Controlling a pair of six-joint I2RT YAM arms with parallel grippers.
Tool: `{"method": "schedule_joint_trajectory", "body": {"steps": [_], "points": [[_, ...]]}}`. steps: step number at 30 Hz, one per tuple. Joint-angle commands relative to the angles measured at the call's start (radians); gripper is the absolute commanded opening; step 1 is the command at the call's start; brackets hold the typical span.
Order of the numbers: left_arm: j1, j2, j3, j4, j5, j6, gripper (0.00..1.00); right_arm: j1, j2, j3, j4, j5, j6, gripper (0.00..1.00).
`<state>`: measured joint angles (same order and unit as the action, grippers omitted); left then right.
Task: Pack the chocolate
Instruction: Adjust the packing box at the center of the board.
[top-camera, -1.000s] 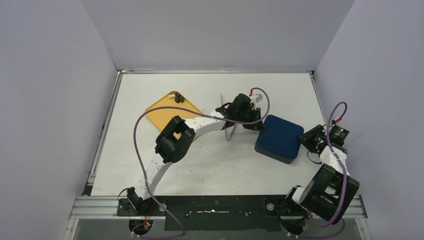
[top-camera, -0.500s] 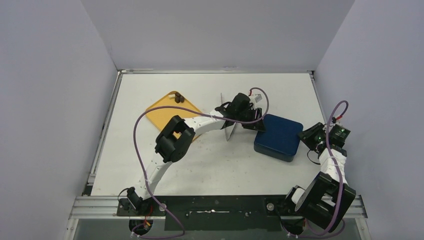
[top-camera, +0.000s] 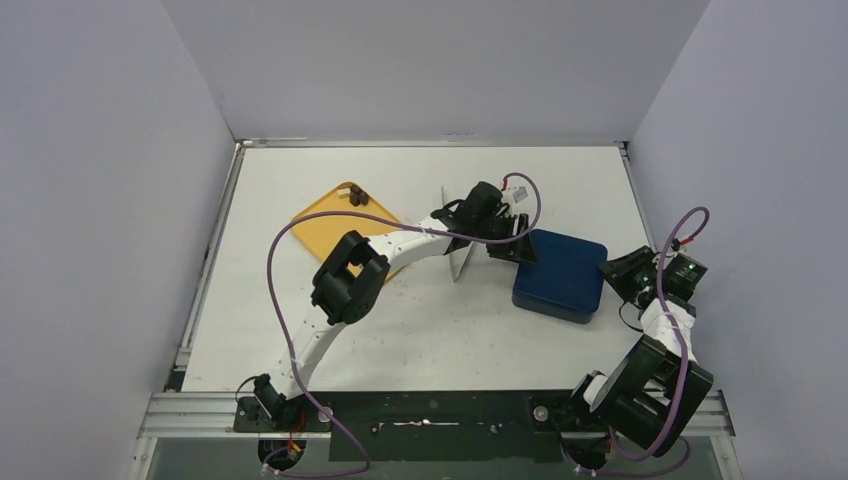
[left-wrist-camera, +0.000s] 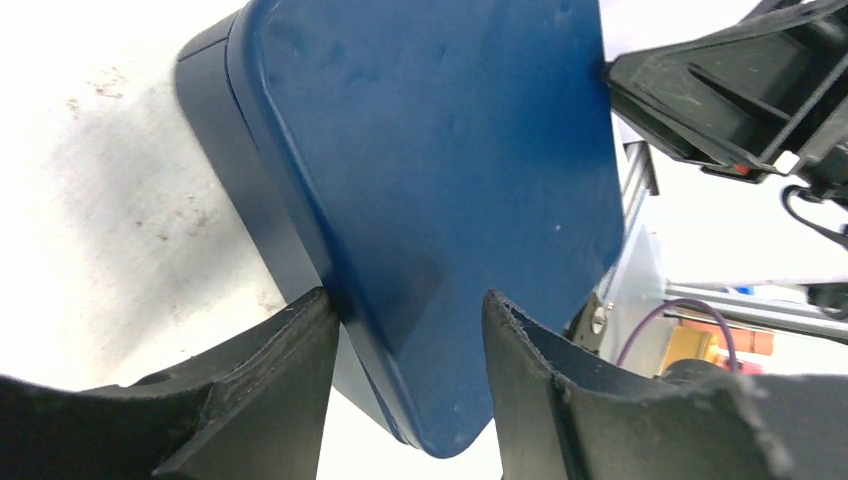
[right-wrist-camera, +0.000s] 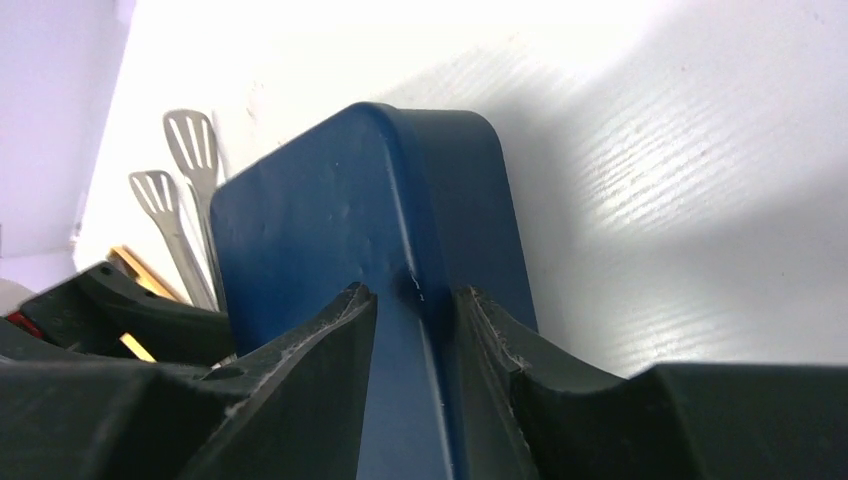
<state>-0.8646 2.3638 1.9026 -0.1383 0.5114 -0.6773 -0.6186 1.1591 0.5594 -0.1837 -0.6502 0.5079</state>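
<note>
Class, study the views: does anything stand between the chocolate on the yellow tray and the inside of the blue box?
Yes. The lid sits closed on the blue box, covering its inside. The chocolate lies apart on the yellow tray, with the tongs between them.

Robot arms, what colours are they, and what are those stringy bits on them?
The left arm and right arm are both white tubes with chunky black joints. A purple cable loops along each one. Their jaws are thick, black and curved, with rough-looking edges. The right arm also shows a tiny green light near its wrist.
</note>
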Motion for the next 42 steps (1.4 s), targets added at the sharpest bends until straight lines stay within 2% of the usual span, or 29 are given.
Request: {"method": "schedule_joint_trajectory", "body": {"steps": [1,6,11,16,18,21,23,26,28,31,33,36,42], "points": [[-0.023,-0.022,0.049,0.189,0.153,-0.097,0.49,-0.028,-0.004,-0.056,0.265,-0.225,0.140,0.36],[-0.023,-0.033,0.064,0.242,0.190,-0.154,0.45,-0.051,-0.018,-0.072,0.341,-0.271,0.209,0.37],[-0.017,-0.026,0.100,0.198,0.148,-0.117,0.54,-0.055,-0.022,-0.064,0.346,-0.286,0.233,0.37],[-0.006,0.014,0.137,0.206,0.169,-0.134,0.55,-0.056,0.007,-0.057,0.249,-0.232,0.184,0.43],[-0.005,0.014,0.130,0.230,0.176,-0.147,0.52,-0.055,0.021,-0.051,0.202,-0.203,0.149,0.44],[-0.005,0.007,0.121,0.263,0.178,-0.161,0.41,-0.056,0.037,-0.042,0.134,-0.157,0.113,0.49],[-0.005,0.013,0.130,0.231,0.165,-0.143,0.37,-0.056,0.051,-0.041,0.123,-0.140,0.104,0.51],[-0.006,0.033,0.185,-0.014,0.045,0.001,0.35,-0.057,0.069,-0.026,0.094,-0.107,0.081,0.55],[-0.004,0.036,0.202,-0.103,-0.014,0.076,0.39,-0.056,0.068,-0.015,0.080,-0.095,0.064,0.52],[0.001,0.009,0.162,-0.097,-0.036,0.092,0.46,-0.058,0.048,-0.015,0.112,-0.112,0.069,0.36],[0.001,0.001,0.146,-0.090,-0.041,0.094,0.50,-0.061,0.029,-0.039,0.209,-0.170,0.130,0.30],[0.005,0.020,0.153,-0.098,-0.026,0.090,0.51,-0.066,0.001,-0.084,0.347,-0.249,0.260,0.29],[0.011,0.017,0.126,-0.010,0.046,0.025,0.48,-0.066,-0.002,-0.119,0.465,-0.314,0.352,0.32]]}}
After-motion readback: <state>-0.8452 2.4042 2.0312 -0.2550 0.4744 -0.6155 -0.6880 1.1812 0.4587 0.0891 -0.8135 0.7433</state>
